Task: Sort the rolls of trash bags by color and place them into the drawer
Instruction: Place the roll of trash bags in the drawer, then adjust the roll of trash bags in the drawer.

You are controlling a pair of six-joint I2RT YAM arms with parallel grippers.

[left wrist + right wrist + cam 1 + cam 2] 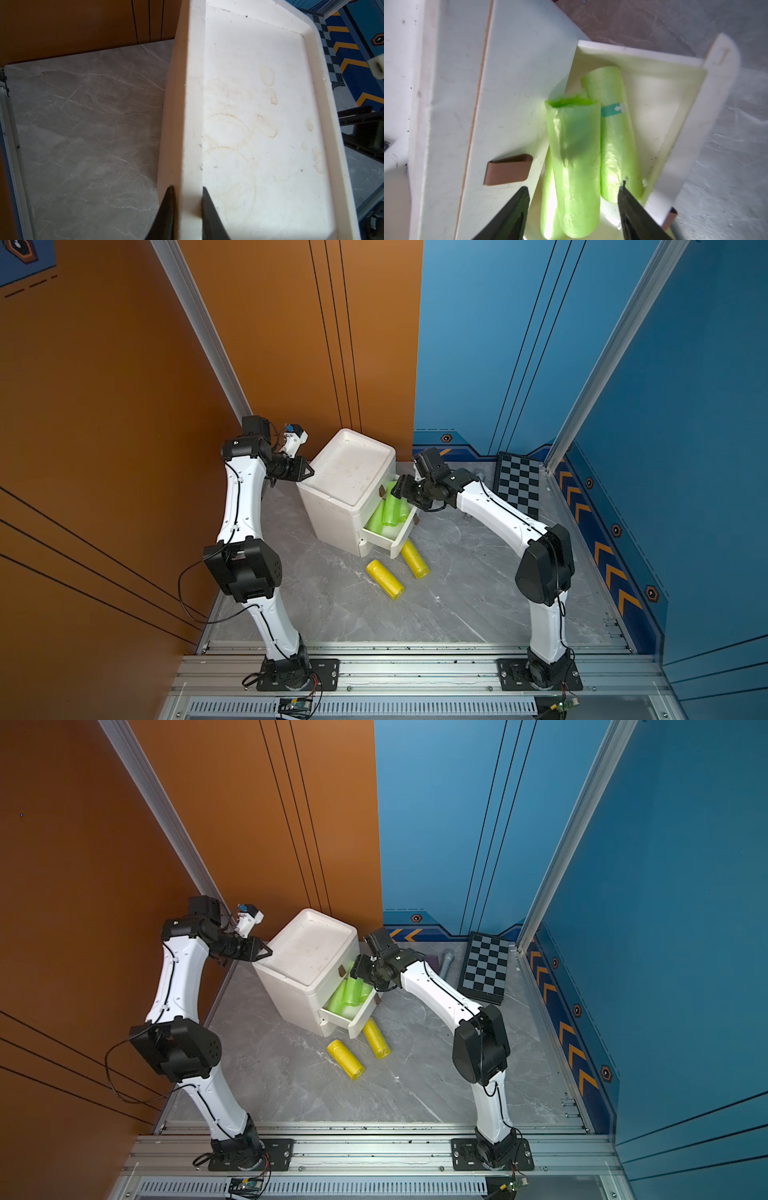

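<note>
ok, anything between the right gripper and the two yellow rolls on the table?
Partly. The right gripper, open, hangs over the pulled-out drawer, whose front panel appears to overhang the far end of one yellow roll. The other yellow roll lies in the open beside it, nothing visibly blocking it.

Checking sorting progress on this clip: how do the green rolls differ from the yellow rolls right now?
Place: the green rolls lie in the open drawer; the yellow rolls lie on the table before it. Pose: the green ones are piled, one atop the others; the yellow ones lie apart. Count: three green, two yellow. Shared: all are plastic cylinders of similar size.
</note>
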